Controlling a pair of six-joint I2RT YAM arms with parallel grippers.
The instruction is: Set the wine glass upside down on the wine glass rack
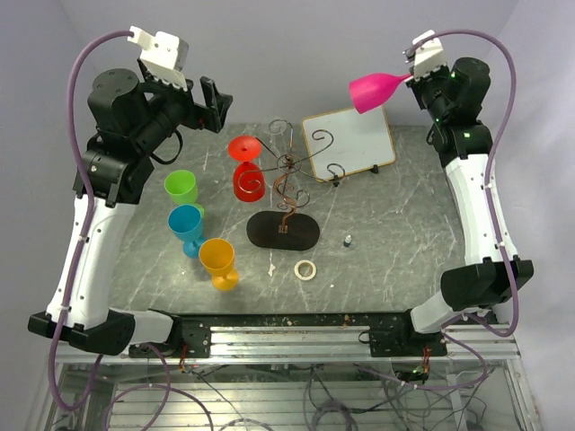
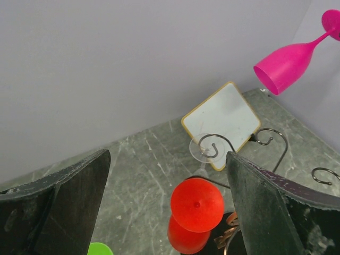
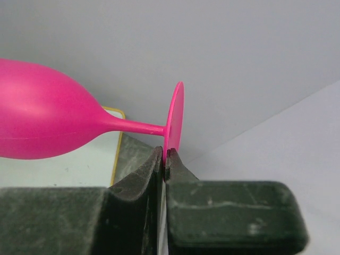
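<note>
Right gripper (image 3: 164,159) pinches the pink glass (image 3: 48,125) by its foot's edge, bowl lying sideways, up high. The rack (image 1: 286,171) sits below, well off to its left. Carry step, I'd say: next, swing over a free scroll and tip the bowl down. Left gripper (image 2: 167,155) gapes wide, empty, above the red glass (image 2: 196,204).

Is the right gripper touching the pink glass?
Touching. The right wrist view shows the right gripper shut on the pink glass at its foot's edge.

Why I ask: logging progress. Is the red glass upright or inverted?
Inverted: the red glass shows its flat foot uppermost, bowl beneath.
</note>
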